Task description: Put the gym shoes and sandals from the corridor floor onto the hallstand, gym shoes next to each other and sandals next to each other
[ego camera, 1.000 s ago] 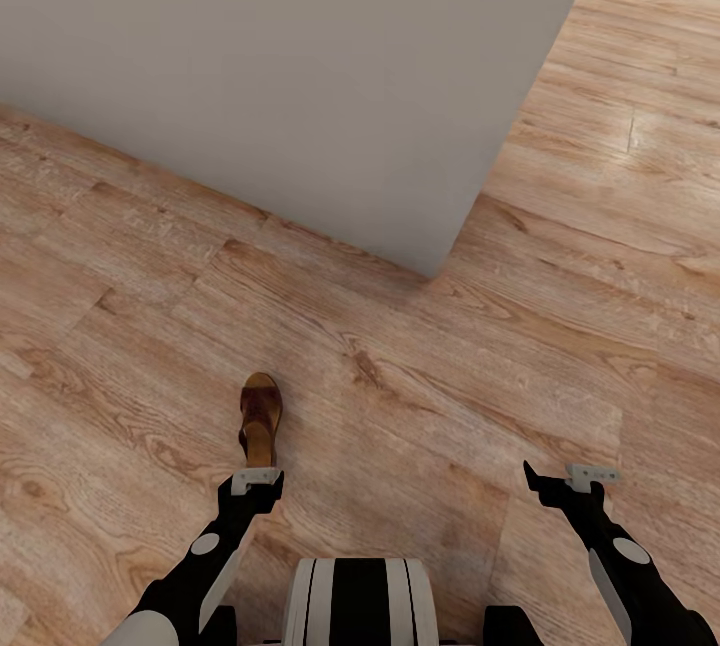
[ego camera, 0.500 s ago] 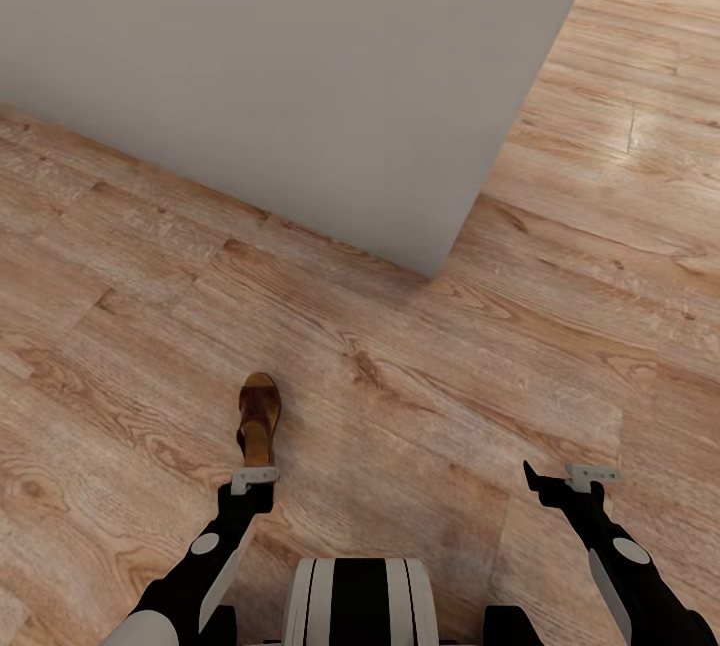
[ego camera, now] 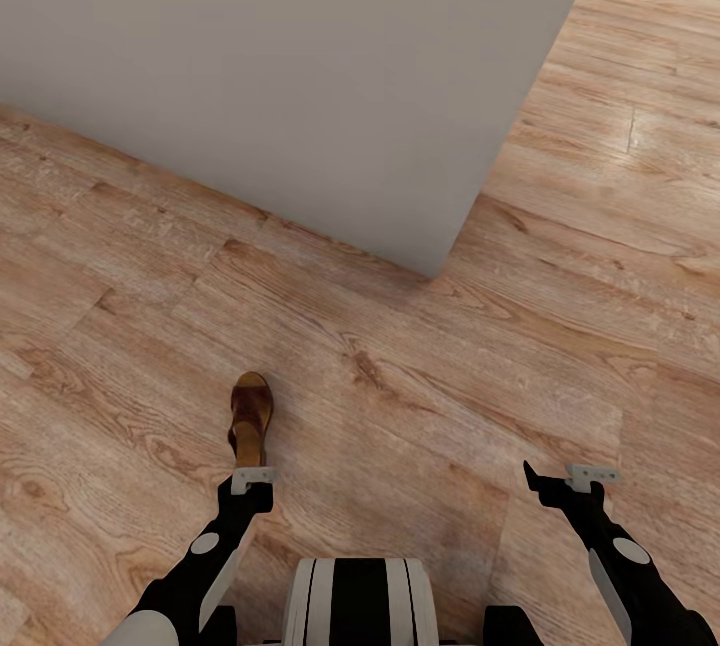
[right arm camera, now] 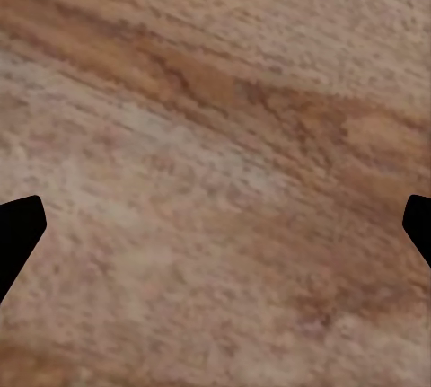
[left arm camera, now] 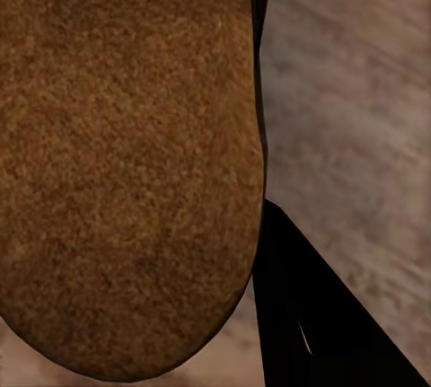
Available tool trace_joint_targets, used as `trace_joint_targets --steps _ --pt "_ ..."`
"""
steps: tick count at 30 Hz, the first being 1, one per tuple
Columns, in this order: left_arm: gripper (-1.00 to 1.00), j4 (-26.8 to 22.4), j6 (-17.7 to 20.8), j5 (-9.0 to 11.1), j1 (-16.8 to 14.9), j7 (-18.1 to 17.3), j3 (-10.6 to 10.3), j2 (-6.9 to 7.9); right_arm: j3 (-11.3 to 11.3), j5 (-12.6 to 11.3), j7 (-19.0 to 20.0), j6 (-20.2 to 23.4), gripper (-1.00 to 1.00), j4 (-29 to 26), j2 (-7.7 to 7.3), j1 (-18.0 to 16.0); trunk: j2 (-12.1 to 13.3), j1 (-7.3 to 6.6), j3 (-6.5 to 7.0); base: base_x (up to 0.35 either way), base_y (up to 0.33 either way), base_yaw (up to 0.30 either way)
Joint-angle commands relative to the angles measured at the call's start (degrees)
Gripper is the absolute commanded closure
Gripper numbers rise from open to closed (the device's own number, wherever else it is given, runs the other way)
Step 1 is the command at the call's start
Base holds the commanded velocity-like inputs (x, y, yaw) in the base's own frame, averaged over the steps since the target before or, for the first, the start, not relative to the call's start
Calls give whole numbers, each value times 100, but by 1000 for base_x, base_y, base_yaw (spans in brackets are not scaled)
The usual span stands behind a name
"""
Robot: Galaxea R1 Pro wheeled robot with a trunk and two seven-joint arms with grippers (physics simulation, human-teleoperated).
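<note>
Sandal (ego camera: 250, 418) hung from left gripper (ego camera: 254, 479), heel pinched in its jaws, above floor (ego camera: 420, 396). Right gripper (ego camera: 560, 481) spread, empty. Rack unseen: best to keep the pinch firm while carrying.

Two black arms with round white discs and grey wrist brackets; white trunk (ego camera: 358, 601) with black stripes.

sandal (ego camera: 249, 418) slightly leftward, tilted
</note>
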Motion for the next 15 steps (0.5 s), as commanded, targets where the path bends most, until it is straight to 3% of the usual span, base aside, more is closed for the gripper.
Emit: trace_joint_targets --steps 1,15 --pt "100 12 -11 -29 0 3 53 -2 -21 -9 46 -16 -100 5 3 -3 -1 0 -3 0 0 0" --pt "100 -32 -15 -19 4 3 53 17 -21 -6 45 -16 -100 5 3 -3 -1 0 -3 0 0 0"
